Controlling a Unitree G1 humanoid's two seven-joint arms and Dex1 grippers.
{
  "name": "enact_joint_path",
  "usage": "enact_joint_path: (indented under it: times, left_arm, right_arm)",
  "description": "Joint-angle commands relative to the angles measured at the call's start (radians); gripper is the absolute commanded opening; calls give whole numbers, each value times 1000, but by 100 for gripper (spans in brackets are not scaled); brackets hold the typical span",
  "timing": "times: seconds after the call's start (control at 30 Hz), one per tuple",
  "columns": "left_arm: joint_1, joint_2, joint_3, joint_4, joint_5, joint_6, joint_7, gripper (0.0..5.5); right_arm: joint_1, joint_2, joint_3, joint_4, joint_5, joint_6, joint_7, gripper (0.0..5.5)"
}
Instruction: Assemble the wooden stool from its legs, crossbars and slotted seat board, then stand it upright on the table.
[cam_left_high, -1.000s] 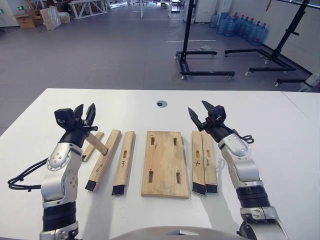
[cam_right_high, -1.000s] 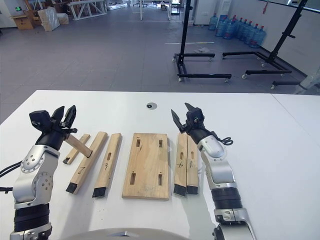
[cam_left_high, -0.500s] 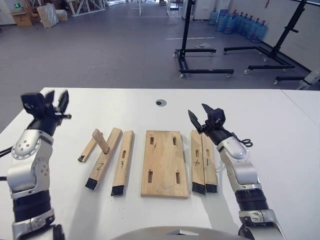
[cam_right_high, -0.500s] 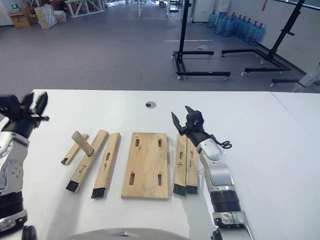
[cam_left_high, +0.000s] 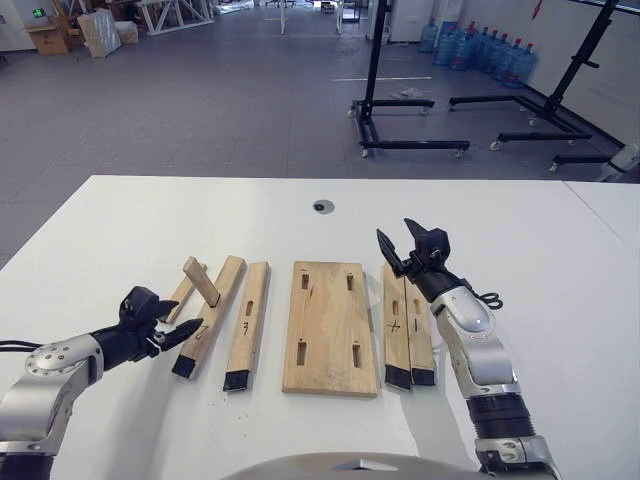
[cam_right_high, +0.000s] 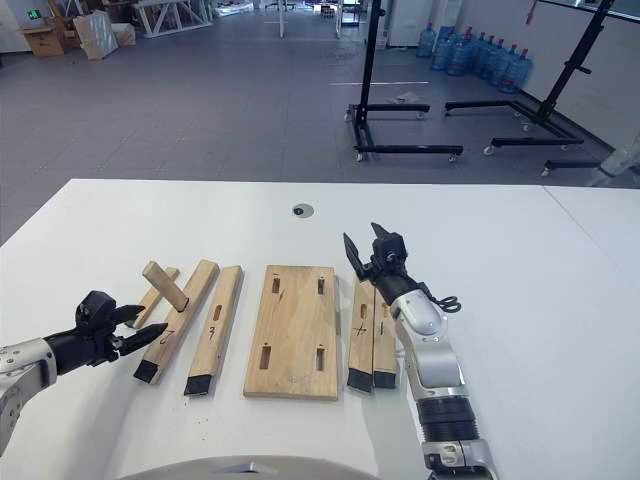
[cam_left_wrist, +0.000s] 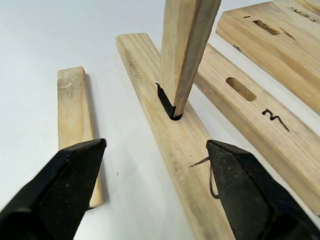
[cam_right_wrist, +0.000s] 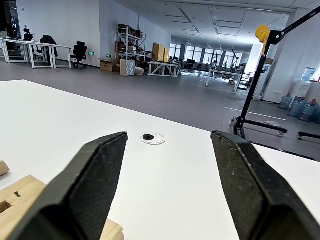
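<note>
Presently, left gripper (cam_left_high: 190, 333) jaws stood open near the leftmost leg's (cam_left_high: 207, 313) dark end; right gripper (cam_left_high: 394, 232) jaws stood open above the desk (cam_left_high: 520, 215).

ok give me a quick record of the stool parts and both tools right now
seat board: flat on the table, slots up, in the middle of the row
left legs: two, flat, left of the board
right legs: two, flat, side by side right of the board
flat crossbar: far left
upright crossbar: one end fitted in the outer left leg's slot
left tool: open, low, aimed at that leg
right tool: open, above the right legs' far ends
assembly: started, one crossbar fitted into a leg
</note>
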Motion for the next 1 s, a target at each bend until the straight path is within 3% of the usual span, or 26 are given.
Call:
enact_joint_path:
  times: [0.03,0.53,0.87,1.0]
  left_arm:
    - [10,5,-51,-63,22,31,6,406]
    - [-40,-5,-173,-117,109,200,130,406]
    - [-39,-50,-227,61,172,88,152,260]
    - [-74,-121,-224,113,172,89,211,203]
  right_arm:
    - [12,6,1,-18,3,19,-5,307]
    - [31,24,24,-59,-7,30,-21,307]
    - [18,25,35,-64,5,36,-21,307]
    - [5,19,39,-61,-6,35,-16,307]
